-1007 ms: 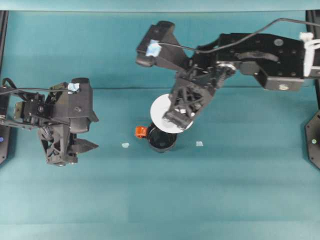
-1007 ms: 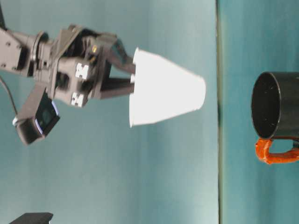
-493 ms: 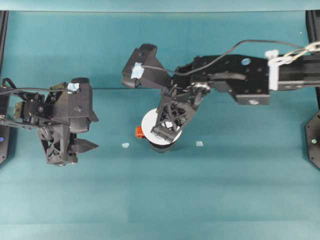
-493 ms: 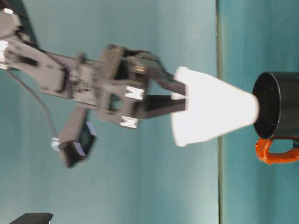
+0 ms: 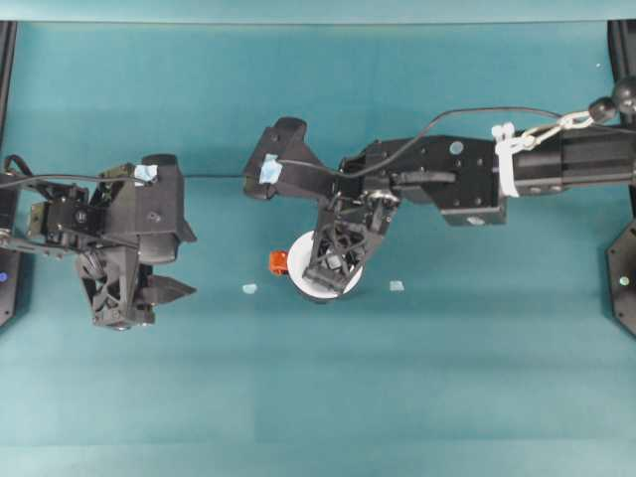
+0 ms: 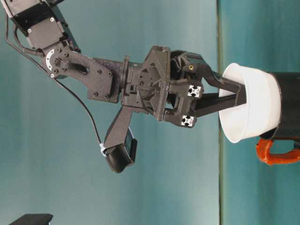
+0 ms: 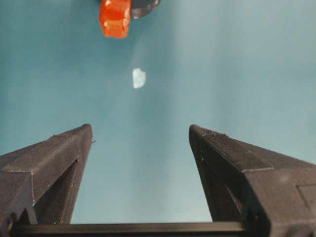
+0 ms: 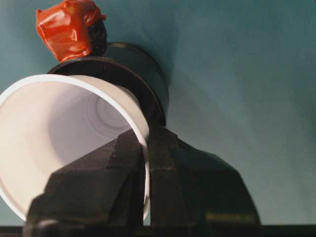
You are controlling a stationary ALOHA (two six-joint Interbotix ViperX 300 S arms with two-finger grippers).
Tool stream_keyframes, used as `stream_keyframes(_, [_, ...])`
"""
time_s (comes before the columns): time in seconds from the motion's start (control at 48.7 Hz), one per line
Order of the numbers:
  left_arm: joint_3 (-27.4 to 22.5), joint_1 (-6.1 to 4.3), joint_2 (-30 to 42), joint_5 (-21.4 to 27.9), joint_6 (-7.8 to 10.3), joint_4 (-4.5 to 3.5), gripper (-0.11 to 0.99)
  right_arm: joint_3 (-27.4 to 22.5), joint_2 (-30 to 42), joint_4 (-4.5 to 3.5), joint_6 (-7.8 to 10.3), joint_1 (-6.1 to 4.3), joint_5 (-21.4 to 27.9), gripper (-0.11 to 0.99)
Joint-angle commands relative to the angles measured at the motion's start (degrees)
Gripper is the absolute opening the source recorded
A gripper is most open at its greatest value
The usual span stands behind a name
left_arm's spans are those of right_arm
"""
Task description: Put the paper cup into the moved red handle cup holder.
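White paper — the paper cup [image 6: 248, 110] sits partly down inside the red handle cup holder [image 6: 288, 93], its wide rim and upper wall standing clear above the black rim. In the table-level view the cup leans a little rather than sitting square, and the holder's red-orange handle [image 6: 274, 154] sticks out from the side wall below the cup's rim. From overhead, the cup [image 5: 303, 280] shows as a white disc near the middle of the teal table [image 5: 447, 378], with the handle [image 5: 279, 261] just beside it on the left.

The right gripper [image 8: 147, 163] is pinched tight on the cup's rim — one finger [image 8: 106, 177] inside the cup, the other against the outer wall, with the thin white edge [image 8: 74, 81] caught between them. In that wrist view the cup's hollow inside and its ringed base are open to the camera, the black holder [image 8: 143, 69] wraps behind it, and the handle [image 8: 69, 27] is at the far side. The right arm [image 5: 467, 174] reaches in from the right of the overhead view, and its gripper [image 5: 328, 268] lies over the cup.

The left gripper [image 5: 164, 288] is well apart from the cup, over the left of the table, its fingers [image 7: 54, 163] spread wide with nothing between them. Ahead of it on the table lies a small pale scrap [image 7: 138, 78], with the handle [image 7: 115, 17] beyond. A second pale scrap [image 5: 397, 286] lies to the right of the holder.
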Motion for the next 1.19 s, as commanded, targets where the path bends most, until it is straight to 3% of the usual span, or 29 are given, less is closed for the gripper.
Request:
stream_keyframes(0.0, [-0.53, -0.09, -0.18, -0.44, -0.09, 0.09, 0.85, -0.26, -0.35, -0.44, -0.53, 0.26, -0.18, -0.11])
stream_keyframes(0.267, [-0.44, -0.09, -0.09, -0.44, -0.09, 0.09, 0.85, -0.62, -0.35, -0.26, -0.53, 0.35, -0.26, -0.11])
stream_keyframes(0.349, [-0.26, -0.09, -0.26, -0.44, -0.09, 0.09, 0.85, -0.70, -0.26, 0.44, -0.26, 0.26, 0.09, -0.10])
stream_keyframes(0.493, [0.53, -0.09, -0.62, -0.35, -0.18, 0.09, 0.85, -0.79, -0.26, 2.72, -0.18, 0.18, -0.26, -0.09])
stream_keyframes(0.596, [0.88, -0.09, -1.05, -0.35, -0.18, 0.09, 0.85, -0.79, -0.26, 3.34, -0.18, 0.18, -0.44, -0.03])
stream_keyframes(0.74, [1.23, 0.00, -1.41, -0.44, -1.14, 0.09, 0.85, -0.79, -0.26, 3.43, -0.18, 0.35, -0.35, 0.17])
stream_keyframes(1.007, [2.20, 0.00, -2.46, -0.44, -3.69, 0.09, 0.85, -0.97, -0.62, 3.25, -0.26, 0.70, -0.70, 0.90])
stream_keyframes(1.171, [2.20, 0.00, -2.46, -0.35, -3.96, 0.09, 0.85, -1.85, -1.05, 3.25, -0.26, 1.05, -0.88, 0.89])
